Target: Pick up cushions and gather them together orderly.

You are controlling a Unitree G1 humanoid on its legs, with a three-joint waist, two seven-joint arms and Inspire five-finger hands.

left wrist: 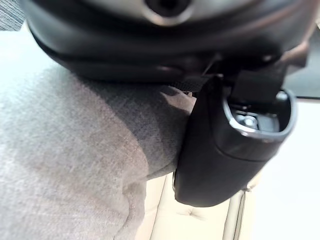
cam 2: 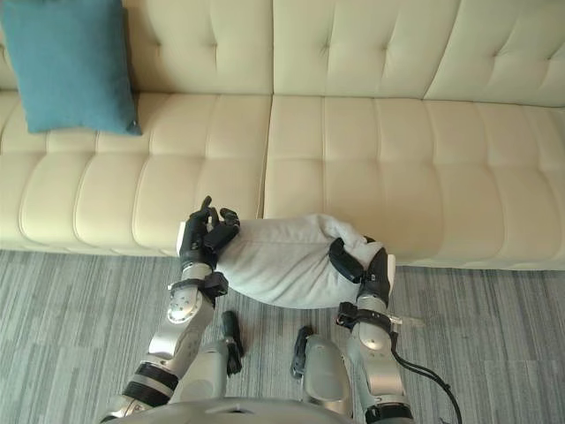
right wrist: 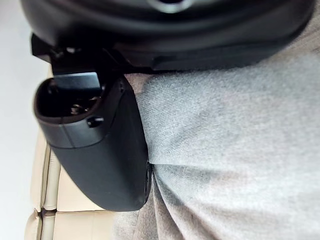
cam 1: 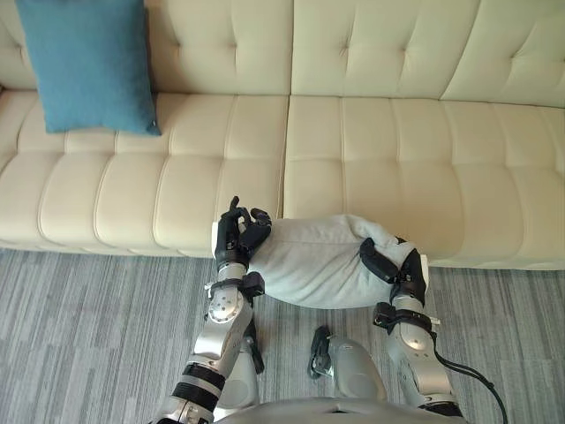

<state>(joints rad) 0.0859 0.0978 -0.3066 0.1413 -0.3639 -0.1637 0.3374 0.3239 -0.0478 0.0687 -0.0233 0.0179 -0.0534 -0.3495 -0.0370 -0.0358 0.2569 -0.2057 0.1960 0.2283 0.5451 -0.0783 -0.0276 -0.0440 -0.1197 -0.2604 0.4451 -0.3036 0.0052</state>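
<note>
The grey cushion [cam 1: 318, 265] is right there between the two arms, lying crosswise at the front edge of the cream sofa [cam 1: 371, 150], just to the right of the seam that splits the seat in two. Its far side overlaps the seat's front lip and its near side hangs over the striped grey carpet [cam 1: 79, 318]; whether it rests on the seat or is held clear of it, I cannot tell from here. The left hand [cam 1: 237, 240] is flat against the cushion's left end, its fingers [cam 1: 233, 212] standing up fairly straight past the fabric and only loosely bent, so it is pressing rather than clutching. In the left wrist view its thumb [left wrist: 220, 150] sits tight beside the grey cloth. On the other end the right hand [cam 1: 408, 272] has the cushion gripped: its dark fingers [cam 1: 375, 261] are curled over the top of the right corner and the fabric bunches up under them. The right wrist view has that hand's thumb [right wrist: 100, 155] pushed into the grey weave as well. Well away from all this, at the sofa's far left, a blue cushion [cam 1: 88, 62] stands upright on the seat, leaning on the tufted backrest.
</note>
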